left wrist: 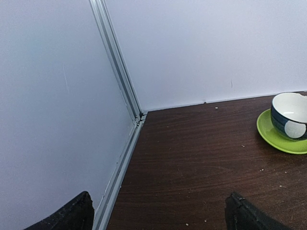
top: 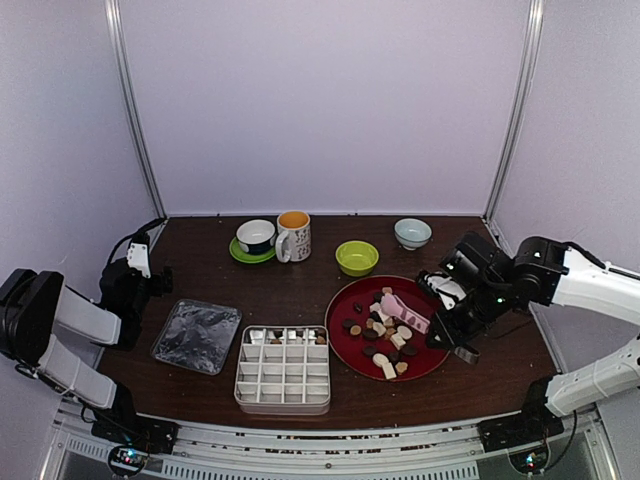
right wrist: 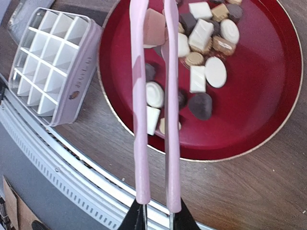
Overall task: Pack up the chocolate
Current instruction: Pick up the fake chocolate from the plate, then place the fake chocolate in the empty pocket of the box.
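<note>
The chocolate (top: 385, 335) lies as many small brown, tan and cream pieces on a red plate (top: 435, 355); it also shows in the right wrist view (right wrist: 206, 38) on that plate (right wrist: 268, 115). My right gripper (top: 447, 322) (right wrist: 156, 216) is shut on the handle end of pink tongs (right wrist: 170, 120), whose arms reach over the plate. A tan square piece (right wrist: 154, 26) sits between the tong arms near their tips. A white compartment box (top: 284, 368) (right wrist: 48, 57) stands left of the plate. My left gripper (top: 150, 280) (left wrist: 158, 220) is open and empty at the far left.
A clear lid (top: 197, 336) lies left of the box. Along the back stand a cup on a green saucer (top: 256, 238) (left wrist: 288, 120), a mug (top: 293, 235), a green bowl (top: 357, 257) and a pale blue bowl (top: 412, 232). The left wall rail (left wrist: 124, 143) is close to my left gripper.
</note>
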Controlling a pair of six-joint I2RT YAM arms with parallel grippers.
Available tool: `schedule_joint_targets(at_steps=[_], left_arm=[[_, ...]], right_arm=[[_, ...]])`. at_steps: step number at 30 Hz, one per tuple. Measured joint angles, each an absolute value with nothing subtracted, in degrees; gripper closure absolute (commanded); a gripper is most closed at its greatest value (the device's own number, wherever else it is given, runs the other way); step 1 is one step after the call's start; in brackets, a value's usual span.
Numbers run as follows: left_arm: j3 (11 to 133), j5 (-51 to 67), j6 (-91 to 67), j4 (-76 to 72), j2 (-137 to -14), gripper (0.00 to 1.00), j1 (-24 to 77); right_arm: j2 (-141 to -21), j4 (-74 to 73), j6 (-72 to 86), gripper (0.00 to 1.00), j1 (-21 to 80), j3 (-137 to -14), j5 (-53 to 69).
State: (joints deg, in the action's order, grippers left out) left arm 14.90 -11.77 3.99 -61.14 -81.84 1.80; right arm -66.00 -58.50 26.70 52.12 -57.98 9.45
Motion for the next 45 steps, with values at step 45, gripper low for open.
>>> schedule_joint_targets(at_steps=[45], left_arm=[[14.90,-11.77,3.99,-61.14,-81.84,0.02,1.80]], right_arm=[[-107.50,-32.10,26.76,0.80,69.78,-84.51,3.29]])
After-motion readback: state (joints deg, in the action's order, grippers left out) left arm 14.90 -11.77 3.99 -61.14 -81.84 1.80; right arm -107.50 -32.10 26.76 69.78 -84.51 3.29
